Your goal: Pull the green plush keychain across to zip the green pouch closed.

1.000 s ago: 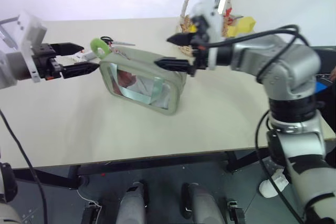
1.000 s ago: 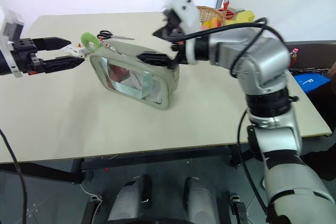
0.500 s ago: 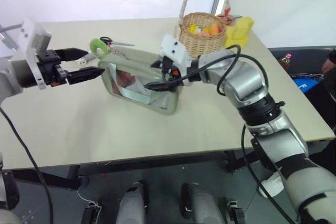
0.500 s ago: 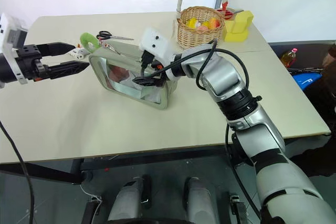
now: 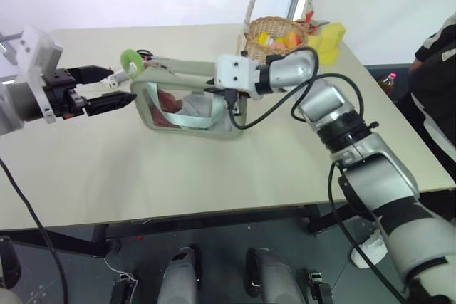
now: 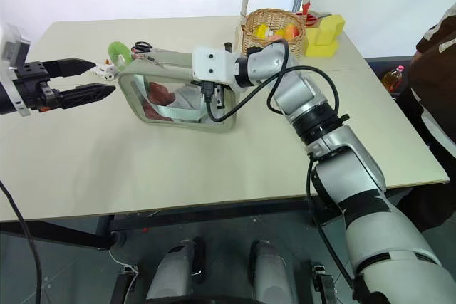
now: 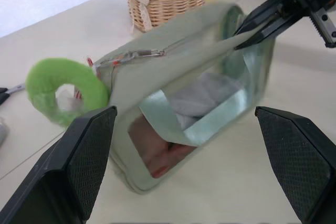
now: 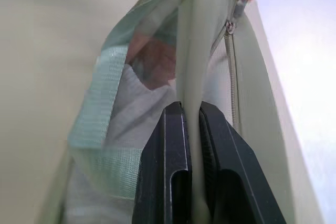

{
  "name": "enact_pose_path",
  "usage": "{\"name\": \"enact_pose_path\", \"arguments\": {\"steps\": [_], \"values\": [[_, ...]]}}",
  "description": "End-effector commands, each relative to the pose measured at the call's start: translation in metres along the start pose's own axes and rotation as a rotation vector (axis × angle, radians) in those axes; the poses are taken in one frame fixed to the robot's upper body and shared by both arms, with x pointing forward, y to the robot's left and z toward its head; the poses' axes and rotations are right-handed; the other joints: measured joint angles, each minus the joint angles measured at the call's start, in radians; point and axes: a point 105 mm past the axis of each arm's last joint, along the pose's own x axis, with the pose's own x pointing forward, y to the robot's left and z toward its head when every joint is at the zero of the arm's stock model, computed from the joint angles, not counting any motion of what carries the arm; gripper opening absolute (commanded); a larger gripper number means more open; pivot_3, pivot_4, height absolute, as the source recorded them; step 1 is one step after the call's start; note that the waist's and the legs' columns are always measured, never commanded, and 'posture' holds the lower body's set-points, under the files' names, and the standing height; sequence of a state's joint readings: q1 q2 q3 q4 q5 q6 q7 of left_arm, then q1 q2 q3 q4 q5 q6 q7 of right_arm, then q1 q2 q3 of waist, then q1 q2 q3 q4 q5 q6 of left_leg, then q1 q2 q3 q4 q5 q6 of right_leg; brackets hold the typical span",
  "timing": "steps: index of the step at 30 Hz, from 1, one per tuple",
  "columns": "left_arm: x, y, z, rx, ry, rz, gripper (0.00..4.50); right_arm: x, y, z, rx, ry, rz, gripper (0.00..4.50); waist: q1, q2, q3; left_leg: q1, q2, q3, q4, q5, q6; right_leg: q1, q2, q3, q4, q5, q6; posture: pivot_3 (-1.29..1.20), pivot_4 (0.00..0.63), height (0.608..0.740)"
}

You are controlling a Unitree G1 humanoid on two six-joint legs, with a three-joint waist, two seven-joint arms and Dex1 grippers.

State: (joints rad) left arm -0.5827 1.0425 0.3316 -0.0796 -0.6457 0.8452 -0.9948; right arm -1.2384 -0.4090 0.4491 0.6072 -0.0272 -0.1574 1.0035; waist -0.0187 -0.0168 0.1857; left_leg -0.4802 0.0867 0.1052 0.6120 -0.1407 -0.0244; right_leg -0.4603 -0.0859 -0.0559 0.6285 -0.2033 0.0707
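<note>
The green pouch stands on the table with its clear window facing me and its zipper along the top. The green plush keychain, a fuzzy lime ring, hangs at the pouch's left end by the zipper pull. My right gripper is shut on the fabric edge at the pouch's right end, at the top. My left gripper is open, level with the pouch's left end and just short of it. The keychain lies beside its left finger, untouched.
A wicker basket with fruit and a yellow block stand behind the pouch at the back right. Scissors and a small white object lie behind the keychain. A person stands at the table's right side.
My right gripper came down onto the pouch's right end, rolled over and shut on its top edge. The pouch now stands more upright and square to me. The left gripper stayed put.
</note>
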Motion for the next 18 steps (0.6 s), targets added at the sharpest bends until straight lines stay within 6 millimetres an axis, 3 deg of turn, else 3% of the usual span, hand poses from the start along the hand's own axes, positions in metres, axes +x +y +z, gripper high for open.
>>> {"name": "enact_pose_path", "arguments": {"steps": [1,9,18], "values": [[-0.007,0.001,0.013,0.044,-0.028,0.021,4.50,-0.007,-0.013,0.019,-0.092,-0.084,-0.022,0.04,0.000,0.000,0.000,0.000,0.000,0.000,0.000,0.000,0.000,0.000,0.000,0.000,0.000,0.000,0.000,0.00,0.150,0.740],[-0.006,0.001,0.013,0.051,-0.025,0.020,4.50,0.001,-0.005,0.019,0.008,-0.108,0.022,0.04,-0.003,0.000,0.000,0.001,0.000,0.000,0.000,0.001,-0.001,0.000,0.000,0.000,0.002,0.000,0.000,0.00,0.150,0.740],[0.001,-0.002,0.013,0.056,-0.027,-0.002,4.50,0.010,-0.009,0.023,-0.018,-0.131,-0.016,0.04,-0.001,0.000,0.000,0.001,0.000,0.000,0.000,0.001,-0.001,0.000,0.001,0.000,0.002,0.000,0.000,0.00,0.150,0.740]]}}
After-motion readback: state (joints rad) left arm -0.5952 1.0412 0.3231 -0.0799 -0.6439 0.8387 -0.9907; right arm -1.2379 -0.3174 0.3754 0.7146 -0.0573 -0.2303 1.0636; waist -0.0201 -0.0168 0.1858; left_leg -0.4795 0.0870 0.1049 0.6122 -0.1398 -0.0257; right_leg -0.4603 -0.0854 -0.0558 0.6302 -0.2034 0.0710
